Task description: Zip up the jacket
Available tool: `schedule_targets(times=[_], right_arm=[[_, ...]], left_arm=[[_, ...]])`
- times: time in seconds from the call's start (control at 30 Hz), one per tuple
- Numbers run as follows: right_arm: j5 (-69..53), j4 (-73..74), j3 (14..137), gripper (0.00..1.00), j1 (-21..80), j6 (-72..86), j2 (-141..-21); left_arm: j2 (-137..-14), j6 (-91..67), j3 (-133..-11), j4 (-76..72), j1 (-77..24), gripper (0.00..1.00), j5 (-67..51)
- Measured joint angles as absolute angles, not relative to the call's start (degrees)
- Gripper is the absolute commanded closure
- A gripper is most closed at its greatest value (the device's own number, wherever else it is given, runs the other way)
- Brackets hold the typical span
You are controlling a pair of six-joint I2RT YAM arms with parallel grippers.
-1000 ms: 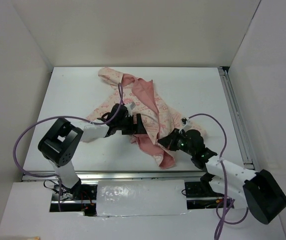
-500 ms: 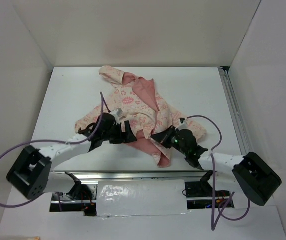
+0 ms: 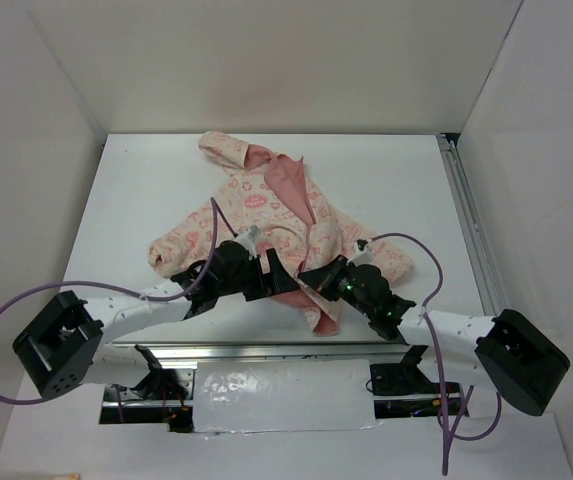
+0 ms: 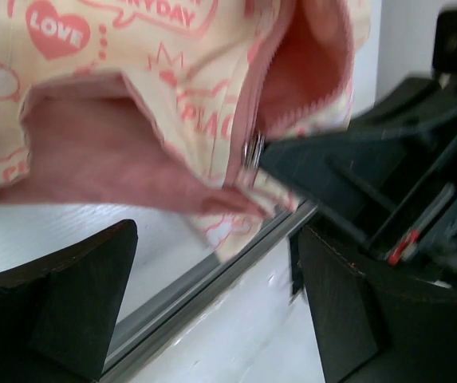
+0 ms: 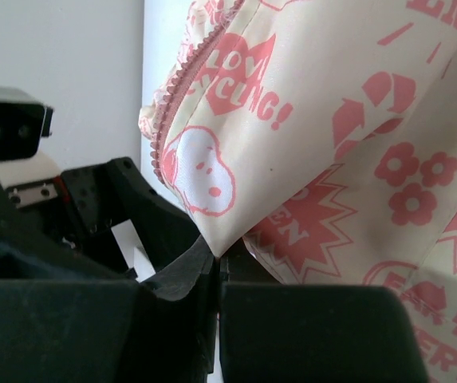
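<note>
The jacket (image 3: 256, 205) lies spread on the white table (image 3: 136, 190), hood at the far end, with its front open and the salmon lining showing. My right gripper (image 3: 313, 276) is shut on the jacket's lower hem corner (image 5: 216, 254), beside the pink zipper teeth (image 5: 171, 112). My left gripper (image 3: 278, 276) is open just left of it, at the jacket's near edge. In the left wrist view its fingers (image 4: 61, 303) stand wide apart with only table between them. The metal zipper slider (image 4: 252, 150) hangs above them at the hem, right beside the right gripper (image 4: 348, 171).
A metal rail (image 4: 204, 275) runs along the table's near edge under my left gripper. Another rail (image 3: 471, 230) lines the right side. White walls enclose the table. Purple cables loop from both arms.
My left arm has risen and stretched out, and its gripper has shifted toward the near edge. The right gripper has pulled the hem slightly left. The jacket lies flatter, its left sleeve spread out.
</note>
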State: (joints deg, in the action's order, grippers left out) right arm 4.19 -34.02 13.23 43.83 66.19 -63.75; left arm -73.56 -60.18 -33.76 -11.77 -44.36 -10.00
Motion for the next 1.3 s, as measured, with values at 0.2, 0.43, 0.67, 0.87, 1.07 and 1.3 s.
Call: schedule_targets(times=[0.2,0.43,0.67,0.87,1.07,1.3], right_arm=[[4.7,-32.8,13.2,1.00,44.9,66.2,-63.0],[4.8,-32.0,13.2,1.00,44.9,66.4,-60.6],[5.3,-30.3,13.2,1.00,44.9,66.2,-55.6],[8.2,-24.1,13.2,1.00,45.3,67.5,-51.0],[12.7,-16.5,15.3,1.00,48.0,69.6,-49.5],[15.4,-11.7,17.8,1.00,49.6,71.0,-49.6]], left_arm=[[-77.6,-66.0,-36.6,-13.4,-44.5,0.09,-6.4],[-78.2,-71.3,-37.4,-14.6,-44.9,0.10,-2.5],[-78.9,-74.1,-37.4,-18.0,-45.2,0.17,-1.5],[-80.1,-77.3,-37.5,-19.6,-46.7,0.26,0.3],[-80.1,-78.7,-38.9,-18.0,-50.6,0.39,6.5],[-80.1,-79.9,-40.4,-17.6,-52.4,0.81,10.6]])
